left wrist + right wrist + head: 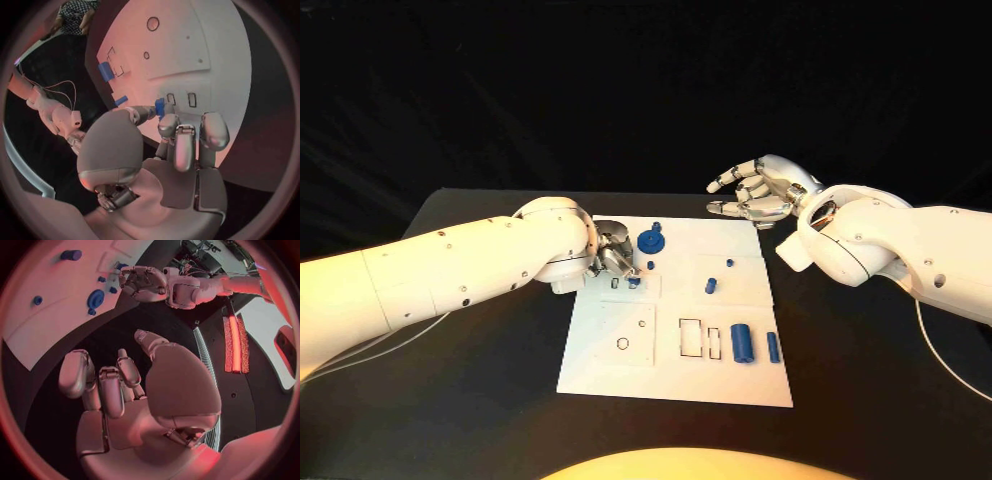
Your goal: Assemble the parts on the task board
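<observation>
Black cloth is seen behind a black desk [473, 400], on which the white task board [610, 365] lies at the middle; rectangular and round cut-outs are seen across its near half. Along the board's right side a blue cylinder [741, 343] and a thinner blue pin [773, 347] are laid side by side, apart from one another; a small blue peg [711, 286] is seen further up, and a blue gear [651, 241] is seated near the far edge. The left robot hand [612, 255] is lowered onto the board's upper-left part, just beside the gear; a small blue part [160, 107] is pinched between its thumb and fingertips [169, 122], close to two small rectangular slots, though whether the part touches the board cannot be told. The right robot hand [762, 190] is held above the desk beyond the board's far right corner; its fingers [103, 385] are spread and loosely curved, and nothing is held in it.
</observation>
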Robot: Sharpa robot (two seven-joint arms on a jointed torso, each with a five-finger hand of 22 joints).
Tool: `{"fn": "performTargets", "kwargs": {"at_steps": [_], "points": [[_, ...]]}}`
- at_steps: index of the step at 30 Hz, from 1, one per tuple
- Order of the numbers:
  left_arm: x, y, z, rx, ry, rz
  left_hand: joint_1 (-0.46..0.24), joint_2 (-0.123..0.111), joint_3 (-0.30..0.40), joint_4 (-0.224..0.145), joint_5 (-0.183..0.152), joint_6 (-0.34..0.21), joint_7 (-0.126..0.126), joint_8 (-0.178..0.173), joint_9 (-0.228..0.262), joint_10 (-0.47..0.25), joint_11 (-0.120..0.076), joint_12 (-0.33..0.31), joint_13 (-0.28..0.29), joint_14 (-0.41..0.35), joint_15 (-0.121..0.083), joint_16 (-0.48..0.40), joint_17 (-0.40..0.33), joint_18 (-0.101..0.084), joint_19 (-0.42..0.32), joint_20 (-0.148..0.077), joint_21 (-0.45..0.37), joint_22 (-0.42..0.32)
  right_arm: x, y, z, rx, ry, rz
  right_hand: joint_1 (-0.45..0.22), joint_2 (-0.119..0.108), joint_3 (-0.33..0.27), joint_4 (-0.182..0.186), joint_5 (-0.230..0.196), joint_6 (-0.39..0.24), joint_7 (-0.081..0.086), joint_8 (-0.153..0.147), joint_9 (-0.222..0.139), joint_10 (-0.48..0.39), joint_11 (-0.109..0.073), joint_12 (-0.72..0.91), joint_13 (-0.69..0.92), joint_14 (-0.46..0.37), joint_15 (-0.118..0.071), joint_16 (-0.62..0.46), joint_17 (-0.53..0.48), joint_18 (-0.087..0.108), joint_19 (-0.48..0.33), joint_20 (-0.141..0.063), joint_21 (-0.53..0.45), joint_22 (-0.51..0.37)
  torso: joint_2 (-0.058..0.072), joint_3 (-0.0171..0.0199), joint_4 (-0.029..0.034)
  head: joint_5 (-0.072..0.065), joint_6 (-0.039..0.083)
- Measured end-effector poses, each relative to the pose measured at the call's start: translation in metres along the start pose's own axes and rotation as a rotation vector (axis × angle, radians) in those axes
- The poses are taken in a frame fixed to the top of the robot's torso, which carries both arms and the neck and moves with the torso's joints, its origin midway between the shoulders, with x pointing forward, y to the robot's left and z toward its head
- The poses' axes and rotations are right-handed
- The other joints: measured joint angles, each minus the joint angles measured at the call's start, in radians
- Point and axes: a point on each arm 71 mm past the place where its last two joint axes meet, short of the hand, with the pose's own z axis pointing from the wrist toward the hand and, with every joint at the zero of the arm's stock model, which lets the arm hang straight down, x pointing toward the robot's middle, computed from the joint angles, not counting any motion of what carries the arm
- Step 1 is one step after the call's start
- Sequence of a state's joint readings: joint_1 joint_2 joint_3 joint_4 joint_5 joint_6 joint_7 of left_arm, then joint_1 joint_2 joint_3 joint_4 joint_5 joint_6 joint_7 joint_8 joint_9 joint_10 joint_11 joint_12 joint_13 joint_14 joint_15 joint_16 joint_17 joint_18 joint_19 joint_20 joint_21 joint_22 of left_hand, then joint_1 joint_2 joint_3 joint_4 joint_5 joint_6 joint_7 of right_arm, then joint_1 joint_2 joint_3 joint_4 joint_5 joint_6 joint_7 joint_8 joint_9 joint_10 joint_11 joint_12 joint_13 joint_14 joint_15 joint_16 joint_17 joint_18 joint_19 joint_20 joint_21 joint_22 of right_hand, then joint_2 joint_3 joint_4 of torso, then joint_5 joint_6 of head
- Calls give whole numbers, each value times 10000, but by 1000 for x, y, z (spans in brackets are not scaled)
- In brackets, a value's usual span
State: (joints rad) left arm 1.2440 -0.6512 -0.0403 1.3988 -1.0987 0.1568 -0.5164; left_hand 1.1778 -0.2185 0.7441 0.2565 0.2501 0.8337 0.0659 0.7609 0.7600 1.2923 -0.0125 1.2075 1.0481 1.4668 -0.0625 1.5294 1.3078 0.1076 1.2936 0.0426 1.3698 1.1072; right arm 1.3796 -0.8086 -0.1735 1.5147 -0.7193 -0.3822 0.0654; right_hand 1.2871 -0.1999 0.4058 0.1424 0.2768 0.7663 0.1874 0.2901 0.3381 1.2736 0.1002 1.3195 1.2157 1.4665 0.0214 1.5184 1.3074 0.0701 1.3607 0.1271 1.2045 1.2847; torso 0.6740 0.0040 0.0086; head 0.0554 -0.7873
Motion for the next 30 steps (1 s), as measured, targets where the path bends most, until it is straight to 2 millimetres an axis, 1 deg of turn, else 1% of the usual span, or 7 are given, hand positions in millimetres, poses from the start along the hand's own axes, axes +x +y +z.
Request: {"fn": "performTargets", "kwargs": {"at_steps": [2, 4, 18, 22, 30], "points": [[0, 0, 0, -31, -6, 31, -78, 1, 0, 0, 51, 4, -3, 48, 86, 0, 0, 1, 0, 0, 0, 0, 0, 0, 0, 0, 0, 18, 0, 0, 0, -3, 0, -9, 0, 0, 0, 0, 21, 0, 0, 0, 0, 0, 0, 0, 0, 0, 0, 0, 0, 146, 0, 0, 0, 0, 0, -1, 0, 4, 0], [0, 0, 1, -75, -11, 64, -79, 1, 0, 0, 123, 7, -5, 49, 141, 0, 0, 1, 17, 0, 0, 0, 0, -1, 0, 0, 0, 26, 0, 0, 0, -6, 1, -19, 0, 0, 0, 0, 20, 0, 0, 0, -1, 0, 0, 0, 0, 0, 0, 0, 0, 147, 0, 0, 0, 0, 0, 0, 0, 10, -1], [3, 1, 4, -272, -21, 219, -92, -12, 0, 0, 126, 35, -3, 48, 203, -1, 1, 1, 16, 0, 1, 0, -1, 0, 0, 0, 0, 25, 0, 0, 0, -26, 7, -66, 0, 0, 1, -1, 20, 0, 0, 0, 8, 0, 0, 0, -8, 0, 0, 0, -1, 146, 0, 0, 0, -9, 15, -2, 6, 30, -22], [4, 3, 5, -326, -16, 253, -144, -65, 0, 0, 203, 37, -2, 48, 204, -1, 1, 1, 15, 0, 1, 0, -1, -1, -1, 0, 0, 24, 0, 0, 0, -33, 5, -74, 0, 0, 1, -1, 20, 0, 0, 0, 8, 0, 0, 0, -8, 0, 0, 0, 5, 146, 0, 0, 0, -9, 18, -3, 1, 46, -34], [4, 5, 6, -386, -35, 295, -183, -104, 0, 0, 204, 102, -33, 47, 203, 36, -36, 1, 14, 0, 1, 0, -2, 0, -1, 0, 0, 24, 0, 0, 0, -30, 0, -85, 0, 0, 1, -1, 20, 0, 0, 0, 7, 0, 0, 0, -7, 0, 0, 0, 7, 146, 0, 0, 0, -8, 13, 1, 2, 51, -66]]}}
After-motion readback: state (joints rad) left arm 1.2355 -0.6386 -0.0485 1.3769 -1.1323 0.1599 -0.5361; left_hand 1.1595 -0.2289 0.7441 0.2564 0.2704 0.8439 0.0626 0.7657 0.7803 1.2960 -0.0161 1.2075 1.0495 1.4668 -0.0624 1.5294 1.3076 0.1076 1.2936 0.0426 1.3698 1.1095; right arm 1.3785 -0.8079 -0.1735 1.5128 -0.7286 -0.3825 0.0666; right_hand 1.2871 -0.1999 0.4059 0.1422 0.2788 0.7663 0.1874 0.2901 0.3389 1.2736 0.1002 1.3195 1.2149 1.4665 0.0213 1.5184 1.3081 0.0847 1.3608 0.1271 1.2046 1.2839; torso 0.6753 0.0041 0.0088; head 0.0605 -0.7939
